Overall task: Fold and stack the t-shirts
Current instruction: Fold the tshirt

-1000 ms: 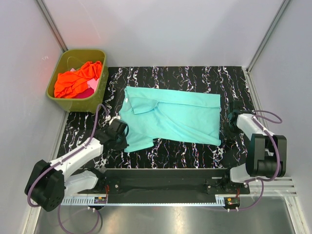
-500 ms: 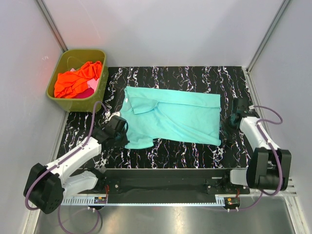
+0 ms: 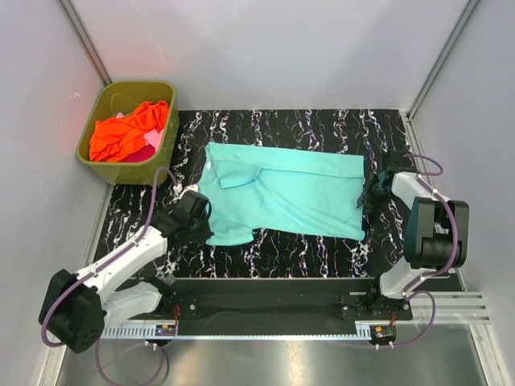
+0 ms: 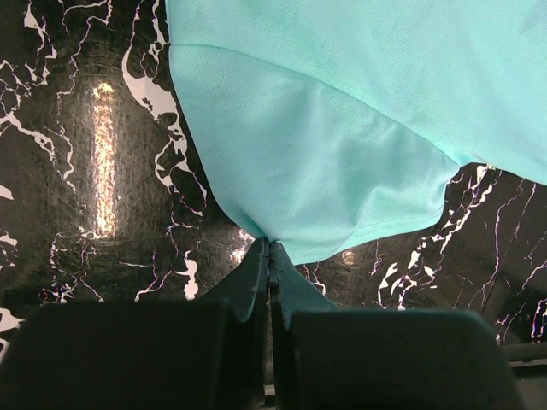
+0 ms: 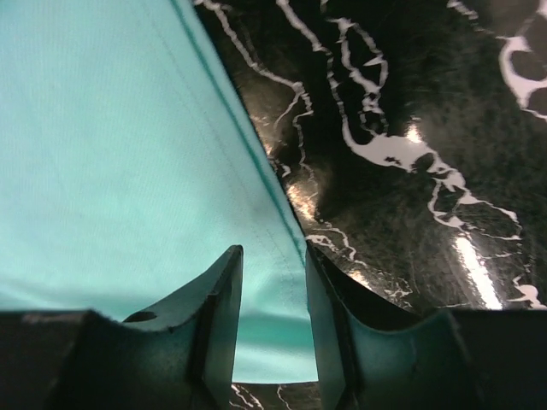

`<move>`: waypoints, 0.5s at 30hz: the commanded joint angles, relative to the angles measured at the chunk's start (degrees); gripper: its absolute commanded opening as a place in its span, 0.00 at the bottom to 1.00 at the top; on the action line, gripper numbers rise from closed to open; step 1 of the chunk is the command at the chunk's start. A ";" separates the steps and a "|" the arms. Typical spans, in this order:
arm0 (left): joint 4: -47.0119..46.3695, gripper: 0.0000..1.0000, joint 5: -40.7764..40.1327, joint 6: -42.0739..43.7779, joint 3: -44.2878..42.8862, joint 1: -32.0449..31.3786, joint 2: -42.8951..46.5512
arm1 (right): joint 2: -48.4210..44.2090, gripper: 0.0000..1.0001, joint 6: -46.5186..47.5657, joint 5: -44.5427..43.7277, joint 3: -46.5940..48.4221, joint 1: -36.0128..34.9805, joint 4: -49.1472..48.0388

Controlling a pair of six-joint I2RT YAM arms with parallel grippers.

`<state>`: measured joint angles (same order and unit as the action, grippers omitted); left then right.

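– Top external first: where is the teal t-shirt [image 3: 290, 189]?
– Spread flat across the middle of the black marbled desk [image 3: 322, 129], collar toward the left edge, bottom hem toward the right edge. The orange t-shirt [image 3: 121, 133] and the pink t-shirt [image 3: 145, 151] lie bunched in the olive tub [image 3: 166, 145] at the far left corner.
– And the arms?
– The left gripper [image 3: 197, 217] sits at the shirt's near-left sleeve. The right gripper [image 3: 372, 193] sits at the hem by the right edge.
– Left wrist view: is that claw grasping anything?
– Yes. Its fingers are clenched together on the sleeve's edge, and the cloth fans away from the pinch over the desk.
– Right wrist view?
– Released. The jaws stand apart, one on each side of the hem's edge, with a strip of teal cloth showing in the gap. The cloth lies flat, not pinched.
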<state>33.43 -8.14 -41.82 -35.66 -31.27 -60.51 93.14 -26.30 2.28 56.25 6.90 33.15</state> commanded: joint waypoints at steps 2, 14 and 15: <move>-1.00 0.00 0.84 0.87 -0.55 -0.20 -0.31 | 0.38 0.42 6.96 5.80 2.38 -0.04 2.01; -1.88 0.00 1.64 0.95 0.15 -0.20 0.66 | 0.10 0.41 6.88 6.77 1.67 0.05 7.37; -1.88 0.00 1.64 0.95 0.15 -0.11 0.66 | 0.20 0.41 6.71 5.72 1.24 0.05 7.46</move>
<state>33.32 -7.33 -41.78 -35.51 -31.27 -60.80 92.77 -20.67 7.25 56.62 6.90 38.20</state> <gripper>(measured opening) 0.009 0.411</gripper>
